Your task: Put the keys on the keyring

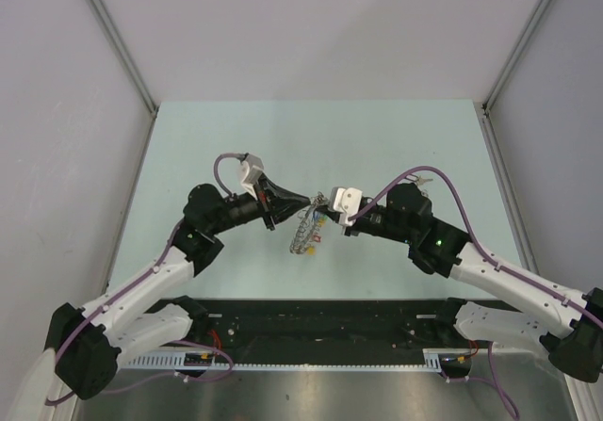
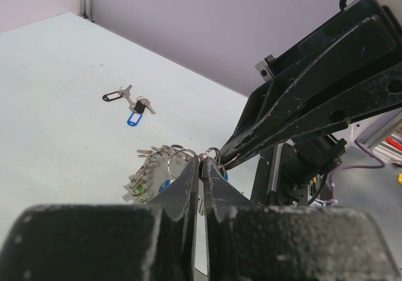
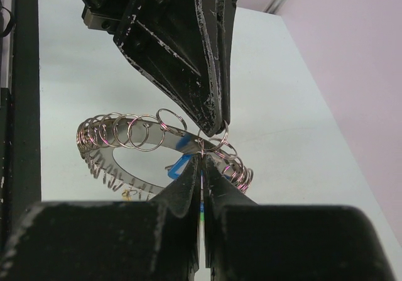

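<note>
Left gripper [image 2: 202,161], jaws pinched together on the keyring [image 1: 306,231] at its tips; right gripper [image 3: 201,158] clamped opposite, tip to tip, likely steadying the ring aloft for threading; loose keys [image 2: 133,107] lie well beyond the left tips.

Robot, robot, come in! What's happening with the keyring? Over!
Left gripper and right gripper both shut on the keyring, tips meeting. Loose keys on the table, not yet threaded. Nothing blocking.
</note>
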